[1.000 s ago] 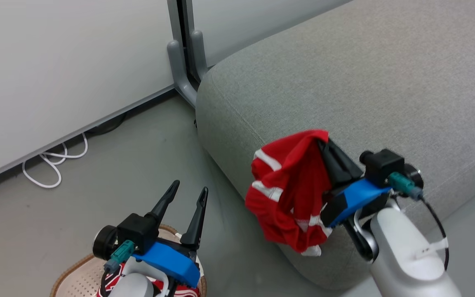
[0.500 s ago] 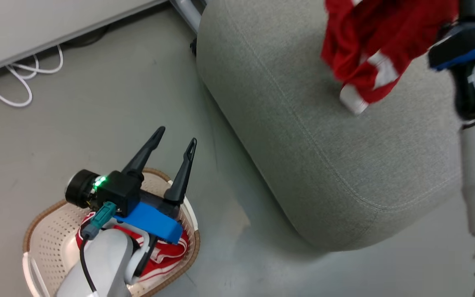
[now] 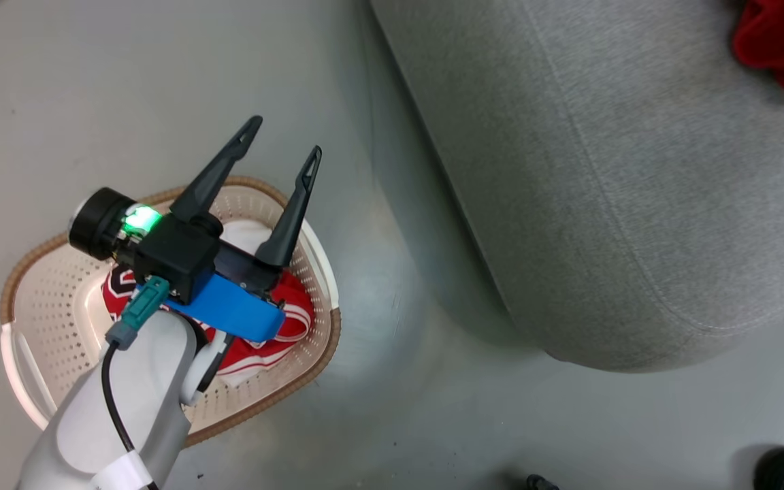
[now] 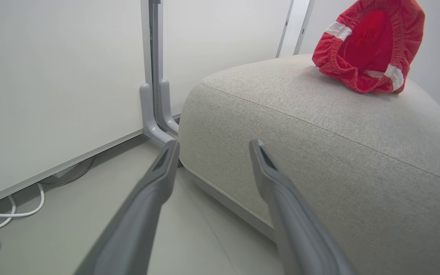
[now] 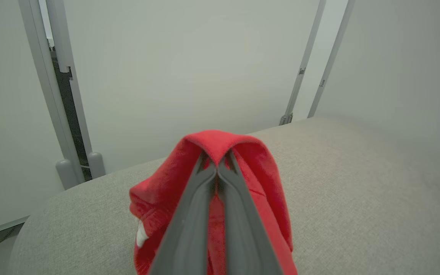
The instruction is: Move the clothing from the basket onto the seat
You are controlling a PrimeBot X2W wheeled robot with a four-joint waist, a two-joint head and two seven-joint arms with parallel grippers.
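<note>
Grey fabric seat (image 3: 637, 170), perforated cream basket (image 3: 45, 286) on the floor beside it, two red garments.
Jersey (image 3: 290, 306): crumpled in the basket, white stripes showing, lettering unreadable. Shorts (image 4: 365, 46): hang long axis downward over the seat top from a fold pinched in the pressed-together right hand (image 5: 217, 168), elastic opening turned toward the left hand (image 3: 286, 136). Left hand: fingers spread, empty, above the basket, pointing toward the seat.

No text can be read. Black-and-white lettering (image 3: 116, 280) is seen on the red jersey (image 3: 290, 309) in the basket (image 3: 31, 299), but it is largely hidden and illegible.
</note>
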